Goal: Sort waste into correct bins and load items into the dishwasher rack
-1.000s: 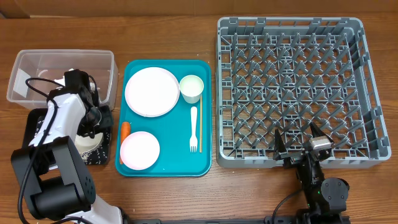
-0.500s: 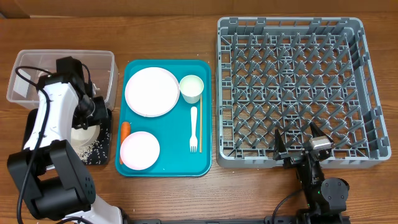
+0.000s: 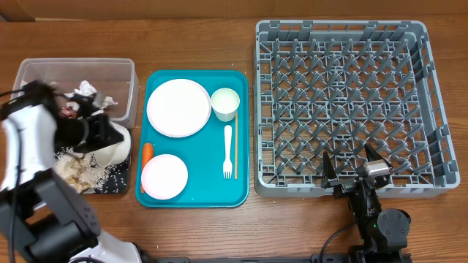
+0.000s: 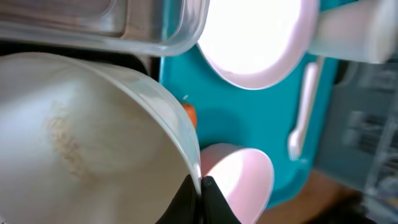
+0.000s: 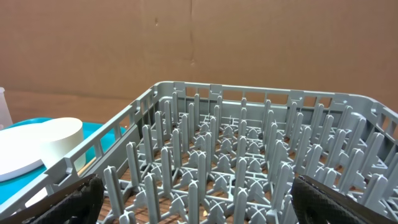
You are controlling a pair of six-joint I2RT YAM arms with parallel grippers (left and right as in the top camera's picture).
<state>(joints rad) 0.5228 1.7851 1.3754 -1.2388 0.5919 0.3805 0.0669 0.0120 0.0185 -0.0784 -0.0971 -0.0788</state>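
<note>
Wooden tabletop: my left gripper pinches the small white bowl by its rim, tilted over the shallow black rectangular tray of white rice grains. That thin pinch may slip. Meanwhile my right gripper gapes wide by the grey plastic rack.

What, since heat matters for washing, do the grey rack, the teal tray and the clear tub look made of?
Grey rack: matte moulded plastic, by its lattice and pegs. Teal tray: smooth plastic, probably, given its rounded rim. Clear tub: glossy transparent plastic, with see-through walls.
</note>
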